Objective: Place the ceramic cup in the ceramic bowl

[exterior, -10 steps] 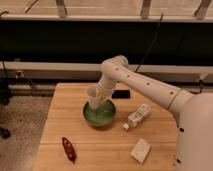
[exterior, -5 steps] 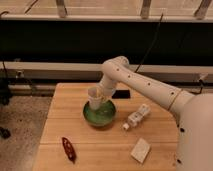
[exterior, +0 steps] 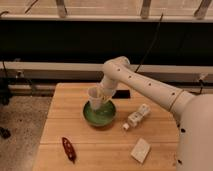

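Observation:
The green ceramic bowl (exterior: 100, 115) sits on the wooden table (exterior: 65, 115) near its middle. The white ceramic cup (exterior: 95, 96) is in the left part of the bowl, tilted slightly. My gripper (exterior: 101, 97) is at the end of the white arm that reaches in from the right, and it is partly open at the cup's right side. The cup's lower end is inside the bowl; I cannot tell whether it touches the bowl.
A small white bottle (exterior: 137, 117) lies on its side right of the bowl. A white block (exterior: 140, 150) lies near the front right. A red chili pepper (exterior: 68, 149) lies at the front left. A dark rail and wall run behind the table.

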{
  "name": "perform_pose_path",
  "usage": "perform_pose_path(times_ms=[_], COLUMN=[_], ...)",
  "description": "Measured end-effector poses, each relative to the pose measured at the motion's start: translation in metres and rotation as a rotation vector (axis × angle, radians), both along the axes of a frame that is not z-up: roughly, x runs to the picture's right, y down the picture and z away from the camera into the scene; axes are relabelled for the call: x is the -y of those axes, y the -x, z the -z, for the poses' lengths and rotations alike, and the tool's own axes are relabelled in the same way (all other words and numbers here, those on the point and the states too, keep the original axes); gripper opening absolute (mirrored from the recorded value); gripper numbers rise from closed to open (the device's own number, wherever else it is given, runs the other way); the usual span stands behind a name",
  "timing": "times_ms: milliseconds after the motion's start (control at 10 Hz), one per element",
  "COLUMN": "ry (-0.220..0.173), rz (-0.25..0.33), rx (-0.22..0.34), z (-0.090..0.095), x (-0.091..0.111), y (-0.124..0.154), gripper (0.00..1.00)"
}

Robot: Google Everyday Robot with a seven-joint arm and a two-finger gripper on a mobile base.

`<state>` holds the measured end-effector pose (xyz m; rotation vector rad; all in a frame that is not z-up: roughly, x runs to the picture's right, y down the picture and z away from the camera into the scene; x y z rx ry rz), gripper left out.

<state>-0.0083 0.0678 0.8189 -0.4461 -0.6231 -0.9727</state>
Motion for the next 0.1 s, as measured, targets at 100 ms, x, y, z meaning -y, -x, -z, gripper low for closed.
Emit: perform_pose_path(times_ms=[100], ry=[0.001], rz=[0.000], rx=[0.000], z=[0.0000], x=[-0.0001], y=[-0.0005], gripper=[0.23])
